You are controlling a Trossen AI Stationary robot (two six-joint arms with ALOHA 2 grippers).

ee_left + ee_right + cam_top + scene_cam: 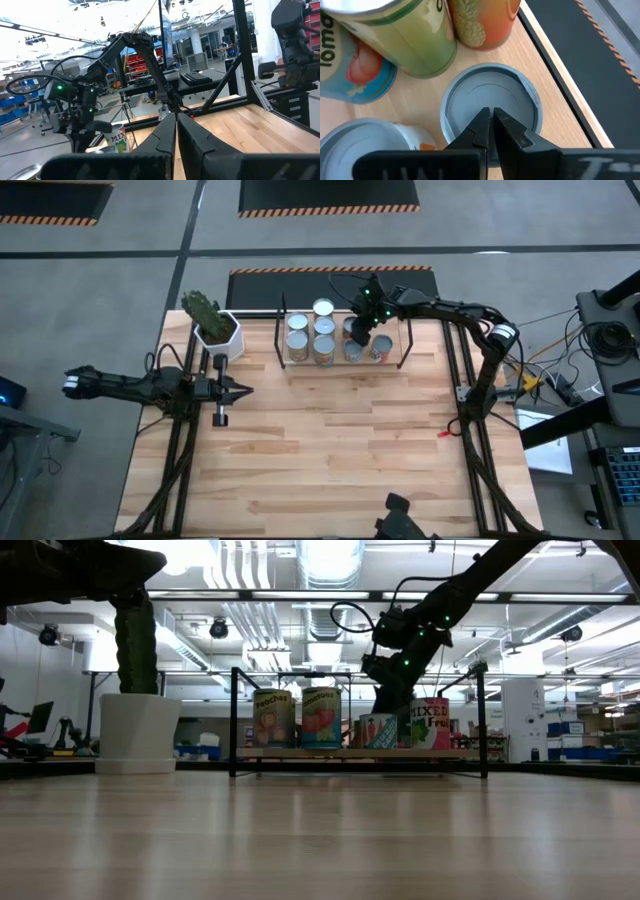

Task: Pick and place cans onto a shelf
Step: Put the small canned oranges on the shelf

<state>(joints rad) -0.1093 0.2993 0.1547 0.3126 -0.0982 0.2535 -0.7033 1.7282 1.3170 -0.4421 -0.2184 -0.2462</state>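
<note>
The shelf (345,363) is a low wood board with black uprights, standing at the table's far edge. Several cans stand on it up to three deep, silver tops up (324,328); the low view shows their labelled sides (321,717). My right gripper (490,116) is shut and points down over the grey top of a can (490,97) in the shelf's far part, right of the middle (362,330). My left gripper (248,390) is shut and empty over the table's left part, pointing right; its shut fingers show in the left wrist view (176,122). My right gripper's shut fingertips (481,120) stand from above over the middle of the can's round top (470,95). The fingers hide the spot, so I cannot tell whether they touch it. The can stands upright on the shelf board.
A white hexagonal pot with a cactus (218,330) stands at the far left, beside the shelf's left end. Other cans stand close around the one under my right gripper (365,65). The near half of the wooden table (340,470) is bare.
</note>
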